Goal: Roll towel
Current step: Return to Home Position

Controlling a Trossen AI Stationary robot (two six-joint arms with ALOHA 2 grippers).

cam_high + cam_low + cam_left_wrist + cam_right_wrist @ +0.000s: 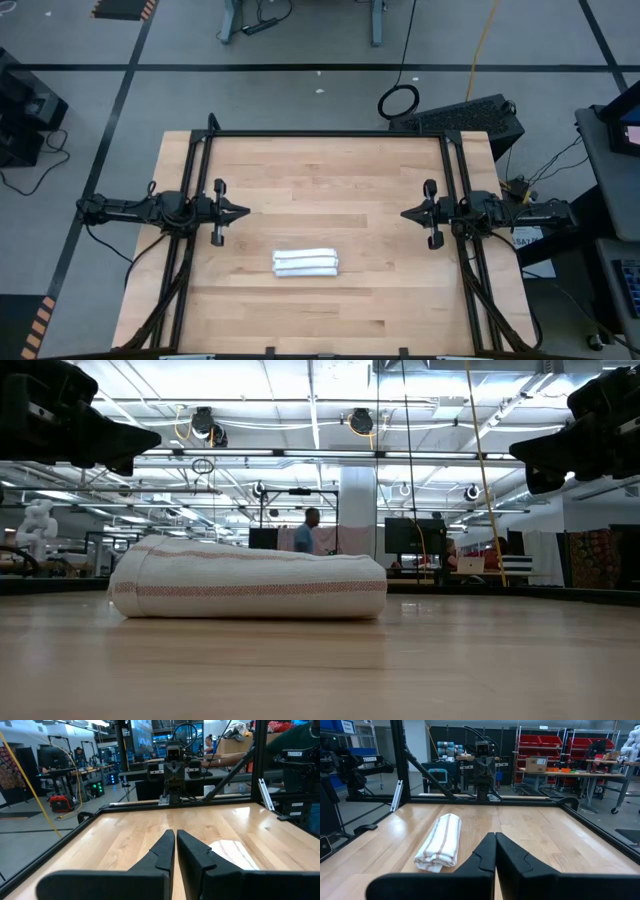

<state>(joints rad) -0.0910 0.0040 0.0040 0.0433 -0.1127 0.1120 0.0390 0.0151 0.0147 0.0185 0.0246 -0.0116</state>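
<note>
Neatly rolled, the towel (306, 263) lies as a short white bundle on the wooden desk (330, 170). In the high view it sits about midway between the two arms, in the half of the desk nearer that picture's bottom edge, with its long side running left to right. From table height the towel (250, 585) is a low, rounded roll lying flat on the wood, and narrow reddish stripes run along its length. The right wrist view shows the towel (441, 842) lengthwise, its stripes running from end to end and its near end showing folded layers. In the left wrist view only a pale part of the towel (232, 854) appears beside that arm's own finger.

Neither arm touches the cloth. The left gripper (238, 211) hangs over the left side of the desk and points inward toward the centre. Its fingers (162, 851) are drawn together with only a sliver of gap, and nothing is between them. The right gripper (408, 213) mirrors it over the right side, pointing back at the left one, and its fingers (509, 852) are pressed closed and empty. Both are well apart from the towel, which lies off to the side of the line between the two tips.

A black frame (330, 133) runs around the desk's edges. Beyond the desk, the low view shows a person (309, 532) standing far off in the room.
</note>
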